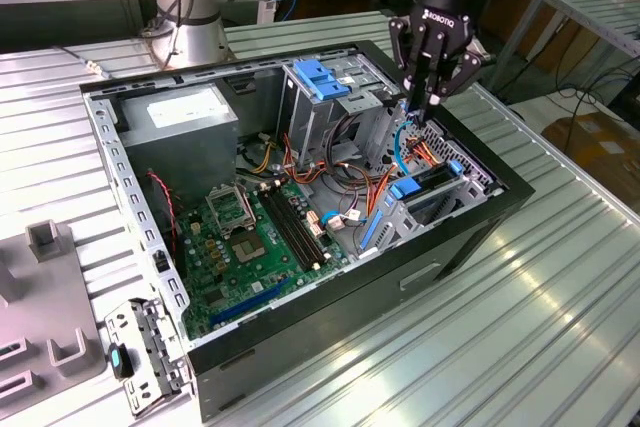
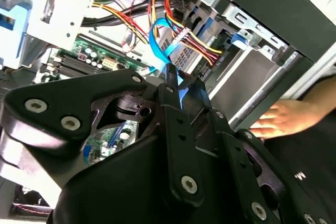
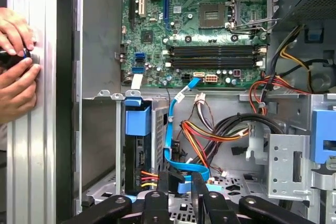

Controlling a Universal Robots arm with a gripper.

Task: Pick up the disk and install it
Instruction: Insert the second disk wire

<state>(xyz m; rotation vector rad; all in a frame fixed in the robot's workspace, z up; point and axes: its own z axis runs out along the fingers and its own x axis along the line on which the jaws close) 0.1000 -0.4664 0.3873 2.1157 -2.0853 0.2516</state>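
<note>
The disk (image 1: pixel 432 185) sits in the lower bay at the front of the open computer case (image 1: pixel 500 209), blue rails on its sides. In the first wrist view the disk (image 3: pixel 137 153) stands edge-on under a blue rail cap, with red and yellow wires plugged in at its end. My gripper (image 1: pixel 430 112) hangs just above that bay. Its fingers (image 3: pixel 163 184) are part open around the plug end of a flat blue data cable (image 3: pixel 169 129). In the second wrist view the gripper (image 2: pixel 182 83) is part open around the same blue cable (image 2: pixel 157 35).
A person's hands (image 3: pixel 16 61) are off beyond the case. Inside are the motherboard (image 1: pixel 250 237), a grey power supply (image 1: pixel 185 117), a drive cage with a light-blue latch (image 1: pixel 320 77) and loose wire bundles (image 3: pixel 210 135). Metal brackets (image 1: pixel 145 352) lie on the table.
</note>
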